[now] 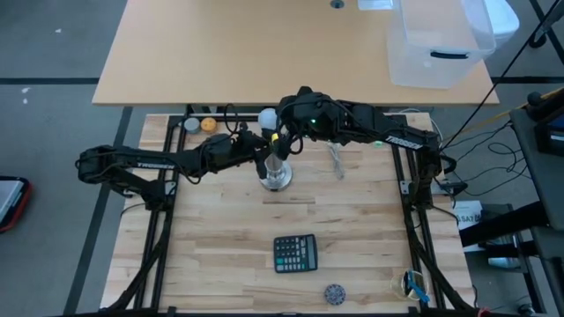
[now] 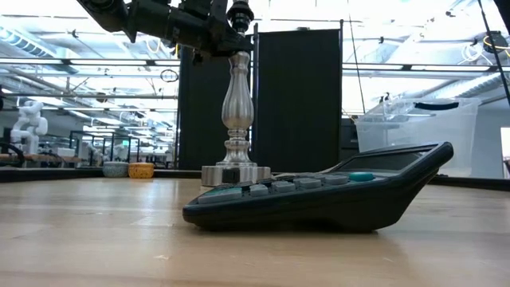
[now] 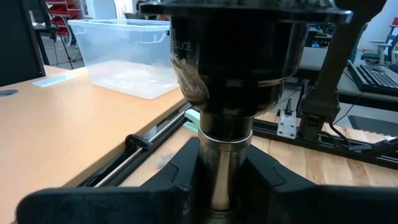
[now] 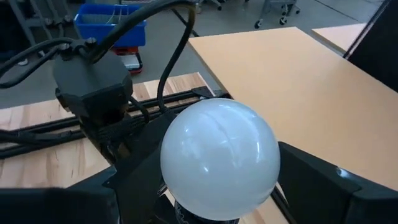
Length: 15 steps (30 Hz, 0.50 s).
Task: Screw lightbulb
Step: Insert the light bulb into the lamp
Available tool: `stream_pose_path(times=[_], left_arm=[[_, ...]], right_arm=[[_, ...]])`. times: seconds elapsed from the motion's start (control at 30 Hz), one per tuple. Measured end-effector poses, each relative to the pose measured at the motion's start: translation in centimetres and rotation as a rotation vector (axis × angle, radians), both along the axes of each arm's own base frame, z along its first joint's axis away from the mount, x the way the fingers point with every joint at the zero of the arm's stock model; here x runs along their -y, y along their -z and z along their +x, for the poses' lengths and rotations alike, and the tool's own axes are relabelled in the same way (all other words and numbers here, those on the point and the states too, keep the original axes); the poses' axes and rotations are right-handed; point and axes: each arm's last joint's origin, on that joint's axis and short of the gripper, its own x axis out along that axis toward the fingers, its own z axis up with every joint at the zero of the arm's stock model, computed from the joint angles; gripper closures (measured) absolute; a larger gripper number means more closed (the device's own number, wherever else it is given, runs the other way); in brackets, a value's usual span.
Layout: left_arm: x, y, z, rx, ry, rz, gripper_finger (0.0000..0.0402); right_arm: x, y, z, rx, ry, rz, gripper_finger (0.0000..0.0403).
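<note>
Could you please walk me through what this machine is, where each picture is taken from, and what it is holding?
These are two robot arms at a wooden table. One picture looks straight down, one looks level across the tabletop, and two come from cameras on the wrists. The left gripper clamps the neck of the silver lamp stand. The right gripper has its fingers around the white lightbulb, which sits at the stand's dark socket. Also on the table: a calculator and a small orange cylinder.
</note>
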Motion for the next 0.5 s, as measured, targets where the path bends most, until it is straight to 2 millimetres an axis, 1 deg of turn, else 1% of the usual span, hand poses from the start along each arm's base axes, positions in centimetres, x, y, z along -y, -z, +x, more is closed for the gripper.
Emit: stream_pose_path(times=[0.23,0.5], left_arm=[[-0.2,-0.13,-0.06,0.017,-0.032,0.0,0.0328],[-0.26,-0.14,-0.08,0.02,-0.038,-0.001,0.0328]], right_arm=[[0.24,0.1,0.08,0.048,0.079,0.089,0.0117],[0.31,-0.02,0.16,0.091,0.102,0.149,0.0108]])
